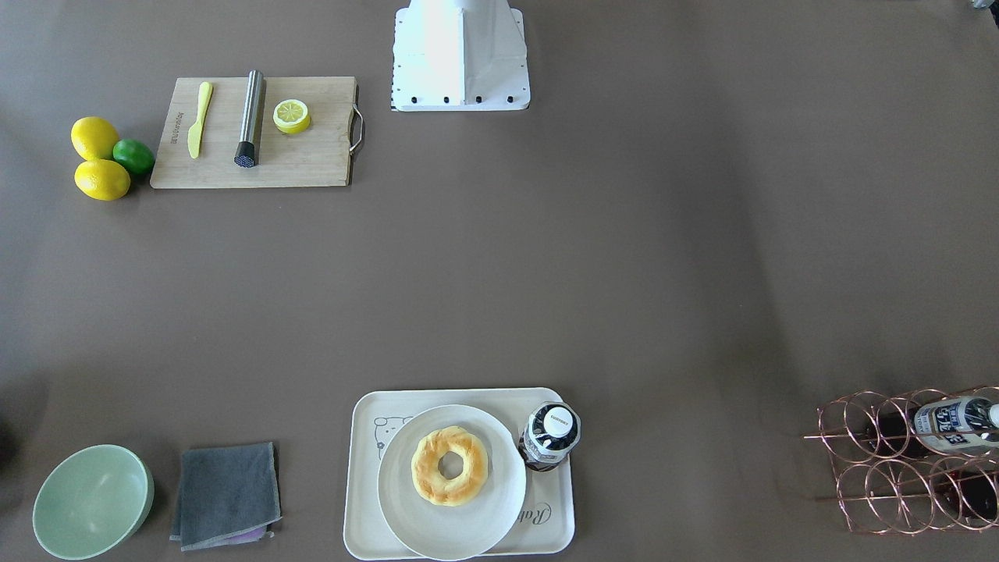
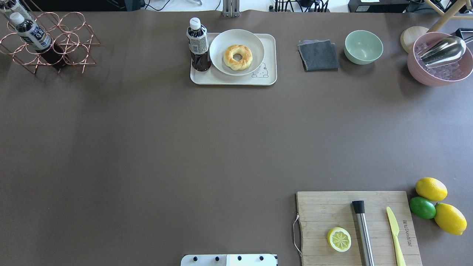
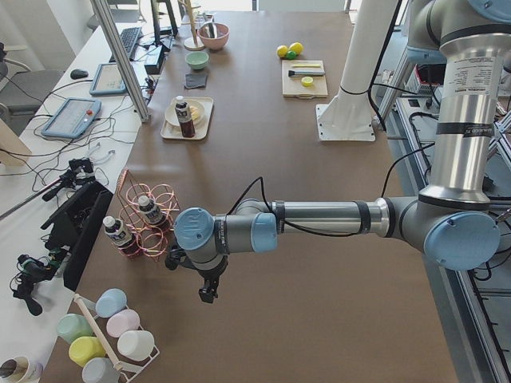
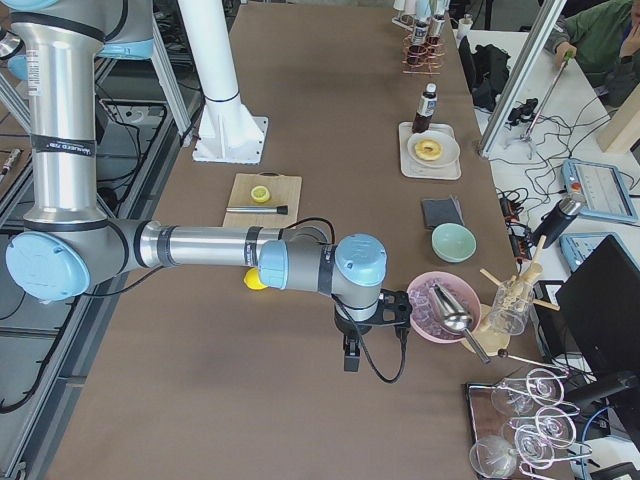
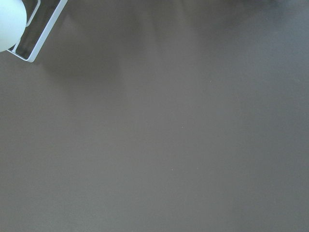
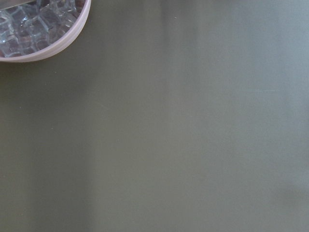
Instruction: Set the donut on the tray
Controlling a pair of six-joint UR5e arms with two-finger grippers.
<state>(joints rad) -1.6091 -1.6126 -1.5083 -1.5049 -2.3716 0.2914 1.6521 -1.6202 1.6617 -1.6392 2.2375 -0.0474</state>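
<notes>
— Where's the donut?
— My glazed, twisted-ring donut (image 1: pixel 449 465) lies on a smooth round white plate (image 1: pixel 476 523) on the cream tray (image 1: pixel 556 515). In the front-facing view a dark bottle (image 1: pixel 550 435) stands at the plate's three o'clock and a half-hidden "Ra…" script (image 1: pixel 540 514) shows at four.
— And your grippers?
— For my left gripper (image 3: pixel 209 289) and my right gripper (image 4: pixel 352 355), I cannot tell whether the fingers are apart or together.

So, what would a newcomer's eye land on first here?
The golden donut, lying on a round white plate that sits on the cream tray at the operators' edge, with a dark drink bottle standing on the tray beside the plate. Next, the lemon half on the wooden cutting board near the robot's base, on its right.
</notes>
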